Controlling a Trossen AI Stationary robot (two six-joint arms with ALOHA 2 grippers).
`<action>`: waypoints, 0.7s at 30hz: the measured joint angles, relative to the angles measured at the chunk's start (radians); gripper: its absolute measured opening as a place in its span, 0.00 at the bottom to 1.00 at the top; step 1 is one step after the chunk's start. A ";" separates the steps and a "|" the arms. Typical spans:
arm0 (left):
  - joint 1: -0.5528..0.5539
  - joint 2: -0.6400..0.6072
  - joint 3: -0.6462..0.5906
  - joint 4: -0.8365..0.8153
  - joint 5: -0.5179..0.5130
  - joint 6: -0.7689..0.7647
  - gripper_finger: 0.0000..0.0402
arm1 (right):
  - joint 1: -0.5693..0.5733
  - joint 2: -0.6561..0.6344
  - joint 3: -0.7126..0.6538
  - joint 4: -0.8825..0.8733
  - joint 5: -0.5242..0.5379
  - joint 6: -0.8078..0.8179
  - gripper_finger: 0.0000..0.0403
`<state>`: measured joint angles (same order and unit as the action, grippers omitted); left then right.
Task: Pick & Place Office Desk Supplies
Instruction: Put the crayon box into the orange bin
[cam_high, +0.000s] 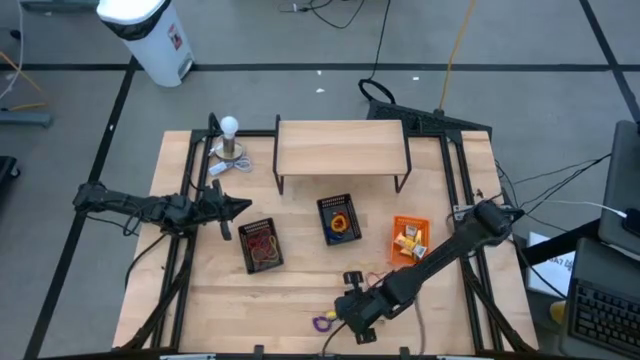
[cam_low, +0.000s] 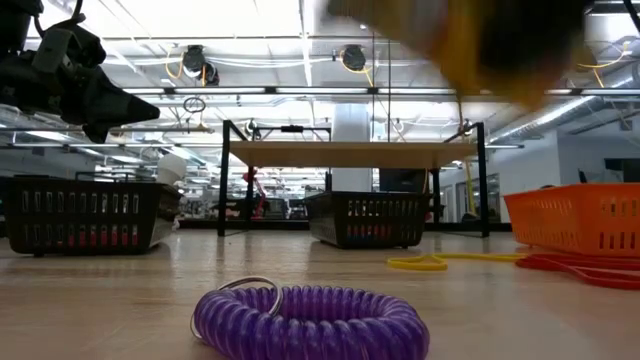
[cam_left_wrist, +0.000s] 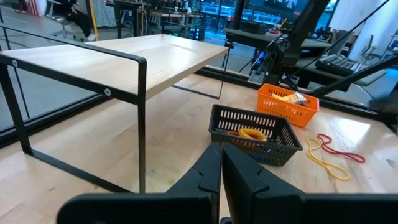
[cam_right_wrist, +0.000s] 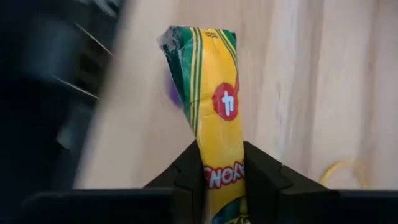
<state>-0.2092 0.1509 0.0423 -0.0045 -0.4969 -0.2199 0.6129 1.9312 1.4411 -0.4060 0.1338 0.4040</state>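
In the right wrist view my right gripper (cam_right_wrist: 222, 163) is shut on a yellow and green crayon packet (cam_right_wrist: 210, 93), above the table's near edge (cam_high: 346, 310). In the low view both show only as a yellow and dark blur (cam_low: 470, 40) at the top. A purple coiled loop (cam_high: 323, 322) (cam_low: 310, 322) lies flat on the wood just beyond the packet. Red and yellow elastic loops (cam_low: 470, 262) (cam_left_wrist: 328, 155) lie flat near the orange basket. My left gripper (cam_high: 236, 208) (cam_left_wrist: 222, 158) hovers shut and empty at the table's left. My right gripper pinches the packet's lower part (cam_right_wrist: 222, 177) between its two fingers (cam_right_wrist: 189, 168). The packet stands out beyond the fingertips, along the line of the fingers, and its crimped end (cam_right_wrist: 186, 43) is clear of the table. The fingers slant downward toward the near edge.
A wooden shelf on black legs (cam_high: 340, 150) stands at the back. In front of it are a black basket with red loops (cam_high: 261, 245), a black basket with yellow and orange items (cam_high: 339, 219) and an orange basket with packets (cam_high: 410, 238). A white ball-topped stand (cam_high: 230, 140) is far left.
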 joint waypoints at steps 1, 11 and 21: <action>0.000 0.000 0.000 0.000 0.000 0.002 0.04 | 0.001 -0.034 0.001 0.004 0.000 -0.010 0.17; 0.000 0.000 0.000 0.000 0.000 0.004 0.04 | 0.012 -0.431 -0.029 0.087 0.105 -0.207 0.24; 0.000 0.000 0.000 0.000 0.000 0.004 0.04 | -0.031 -0.902 -0.376 0.311 0.159 -0.305 0.21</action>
<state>-0.2092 0.1509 0.0425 -0.0044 -0.4969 -0.2161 0.5823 1.0289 1.0647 -0.0951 0.2926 0.0991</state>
